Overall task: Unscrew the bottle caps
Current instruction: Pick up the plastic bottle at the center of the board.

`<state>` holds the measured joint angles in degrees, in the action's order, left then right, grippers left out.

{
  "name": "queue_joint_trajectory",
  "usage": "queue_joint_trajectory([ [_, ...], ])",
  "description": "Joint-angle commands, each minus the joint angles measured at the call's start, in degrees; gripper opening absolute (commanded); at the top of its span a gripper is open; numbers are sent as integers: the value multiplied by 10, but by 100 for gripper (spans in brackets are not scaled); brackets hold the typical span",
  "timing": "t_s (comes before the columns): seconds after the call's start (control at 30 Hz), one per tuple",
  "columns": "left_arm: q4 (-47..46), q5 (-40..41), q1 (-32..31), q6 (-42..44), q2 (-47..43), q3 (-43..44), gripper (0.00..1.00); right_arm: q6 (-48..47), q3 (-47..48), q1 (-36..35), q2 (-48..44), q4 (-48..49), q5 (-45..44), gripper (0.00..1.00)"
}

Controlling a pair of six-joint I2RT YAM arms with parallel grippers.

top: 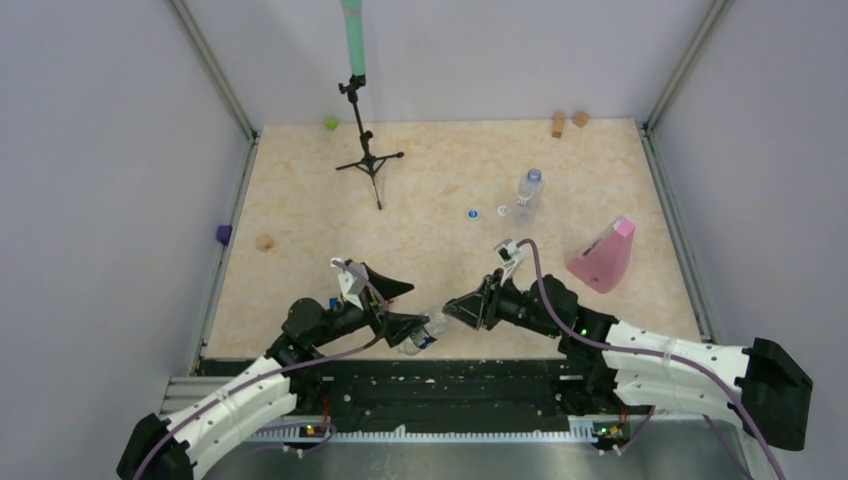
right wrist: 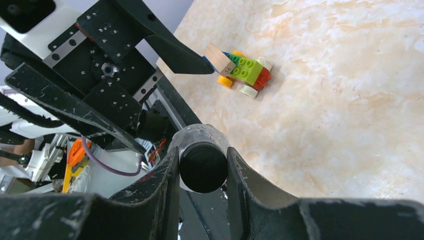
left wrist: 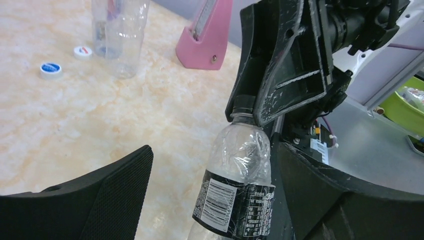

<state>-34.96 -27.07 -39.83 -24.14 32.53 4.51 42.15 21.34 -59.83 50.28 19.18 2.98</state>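
Observation:
A small clear bottle point(left wrist: 235, 190) with a black label lies tilted between my two grippers near the table's front edge point(top: 425, 330). Its black cap point(right wrist: 202, 166) is clamped between the fingers of my right gripper point(right wrist: 202, 155), which is shut on it point(top: 460, 310). My left gripper point(left wrist: 215, 170) stands open around the bottle's body: the bottle is close to the right finger, and a wide gap separates it from the left finger's pad point(left wrist: 110, 195). A second bottle point(top: 528, 195) stands upright and uncapped further back, with a blue cap point(top: 472, 212) and a white cap point(top: 502, 210) loose beside it.
A pink wedge point(top: 603, 255) sits behind my right arm. A small black tripod point(top: 368, 160) stands at the back left. A toy-brick cluster point(right wrist: 245, 72) lies by my left gripper. Small blocks point(top: 558, 124) and a green ball point(top: 331, 124) line the far edge.

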Motion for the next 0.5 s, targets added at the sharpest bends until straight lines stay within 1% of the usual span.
queue_joint_trajectory([
  [0.0, 47, -24, 1, 42, -21, 20, 94, 4, 3, -2, -9, 25, -9, 0],
  [0.1, 77, -66, 1, 51, -9, 36, 93, 5, 19, -1, -1, 45, 12, 0],
  [0.2, 53, -109, 1, 52, 16, 40, 93, 4, 36, -2, 14, 66, 42, 0],
  [0.27, 42, -130, 1, 57, 39, 46, 93, 5, 45, -1, 23, 68, 44, 0],
  [0.47, 40, -124, 1, 55, 93, 64, 91, 14, 45, -1, 28, 88, 26, 0],
])
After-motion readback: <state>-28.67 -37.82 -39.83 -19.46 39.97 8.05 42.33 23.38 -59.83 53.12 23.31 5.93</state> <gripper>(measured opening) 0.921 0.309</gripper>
